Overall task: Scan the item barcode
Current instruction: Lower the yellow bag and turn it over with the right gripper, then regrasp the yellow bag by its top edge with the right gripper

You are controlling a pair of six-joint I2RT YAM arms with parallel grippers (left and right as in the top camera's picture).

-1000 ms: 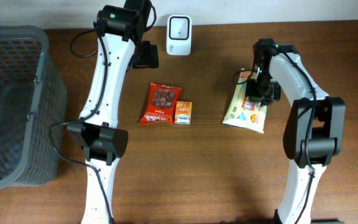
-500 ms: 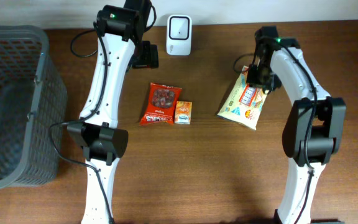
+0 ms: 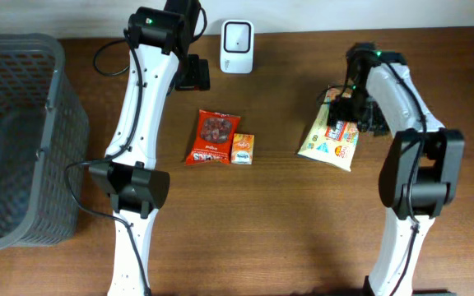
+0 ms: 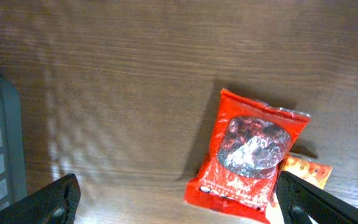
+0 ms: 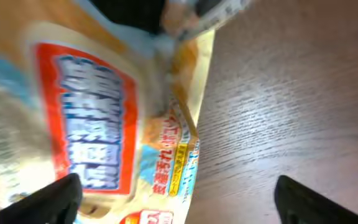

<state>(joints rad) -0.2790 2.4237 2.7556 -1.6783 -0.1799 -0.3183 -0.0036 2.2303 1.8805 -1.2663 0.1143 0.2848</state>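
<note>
Shows yellow snack bag (image 3: 329,138) just released, lying flat right of the table's centre. Has right pincer (image 5: 179,202) newly spread wide over it, left pincer (image 4: 179,202) spread, empty. Probably means regrasping before reaching white scanner (image 3: 237,35) at far edge.

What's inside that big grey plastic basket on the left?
The grey plastic mesh basket shows only its own mesh floor and walls inside. Its left part lies outside the picture, so that part stays unseen.

Left gripper (image 3: 193,74), upper centre of the overhead view, jaws spread wide; right gripper (image 3: 354,109), upper right, likewise wide apart.
</note>
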